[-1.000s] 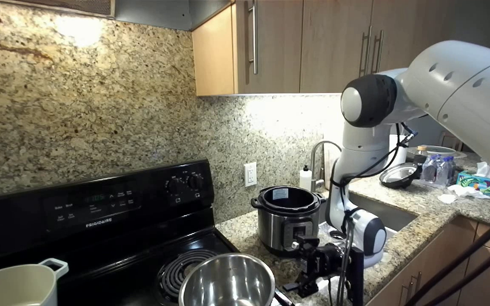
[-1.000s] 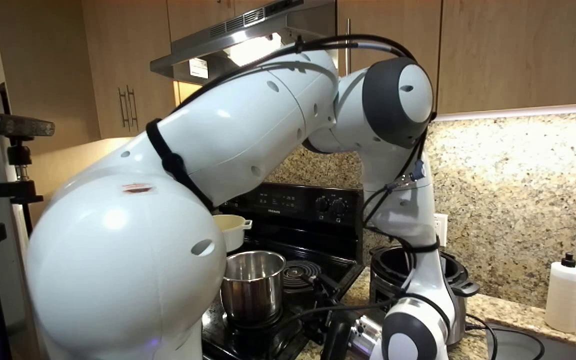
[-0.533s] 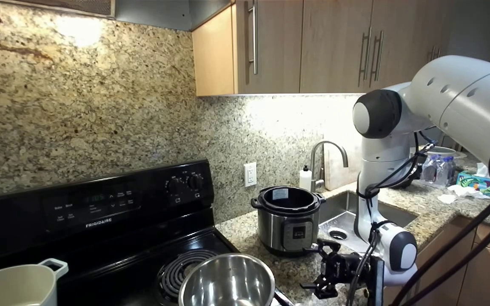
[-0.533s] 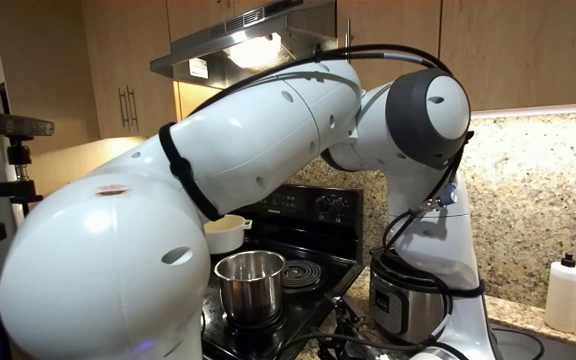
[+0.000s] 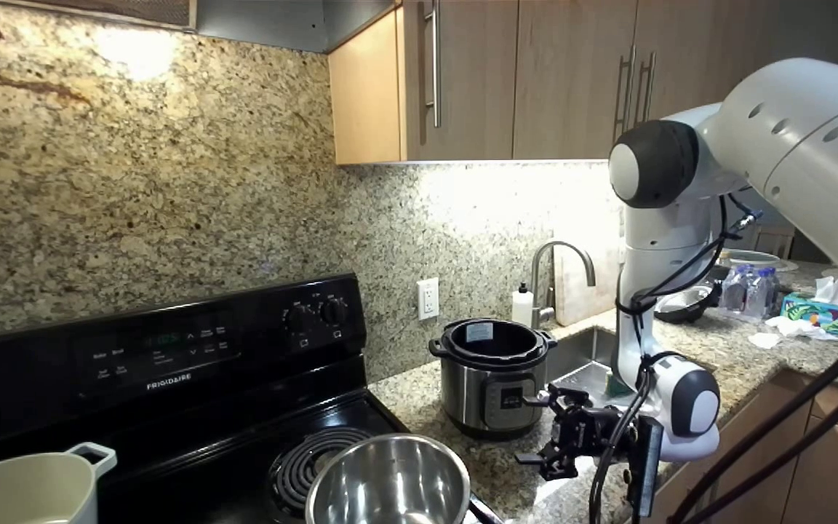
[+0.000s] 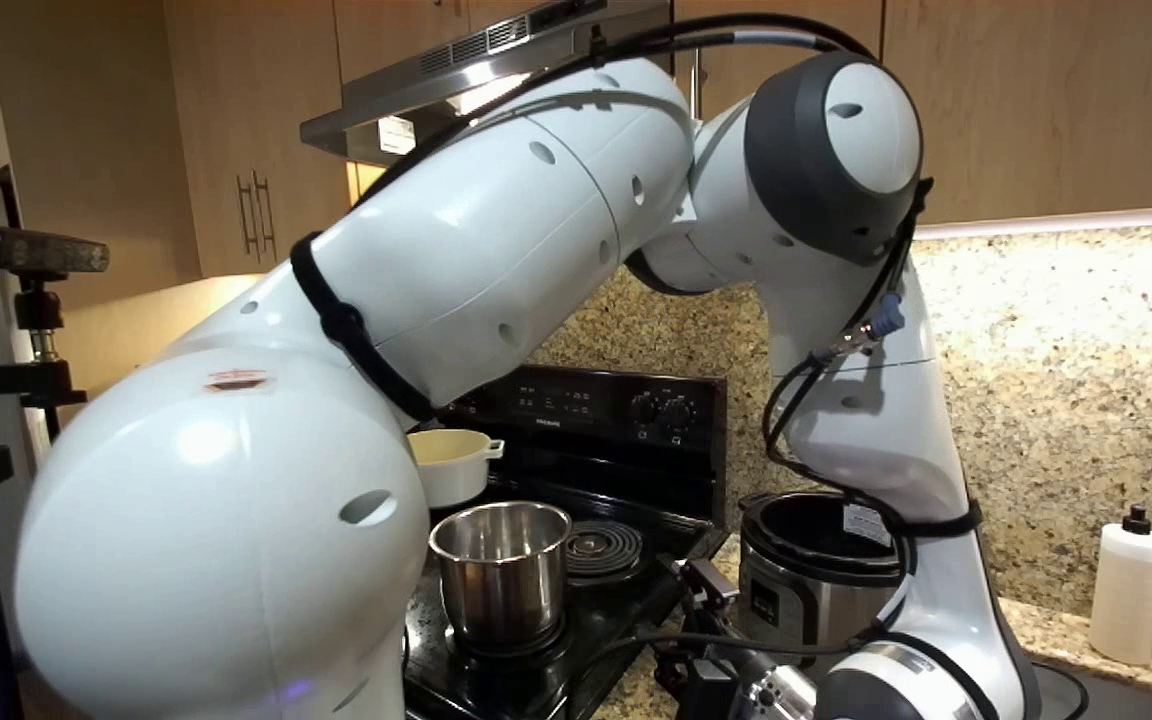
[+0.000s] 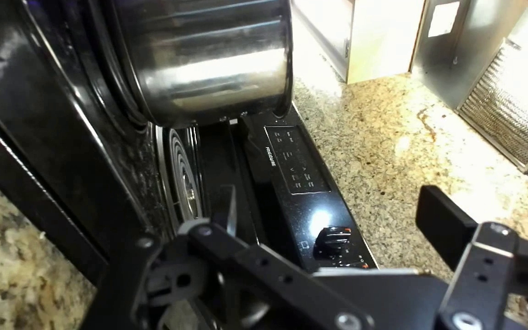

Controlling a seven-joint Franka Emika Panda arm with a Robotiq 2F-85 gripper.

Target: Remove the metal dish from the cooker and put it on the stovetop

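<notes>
Stainless-steel inner pot [image 6: 501, 580] stood upright on the coil stovetop [image 6: 604, 612], the Robotiq gripper [image 5: 530, 430] was spread and empty, and withdrawal was judged safest without brushing the pot.

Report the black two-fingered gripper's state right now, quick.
Black two-fingered gripper: open, fingers wide apart, holding nothing.
</notes>
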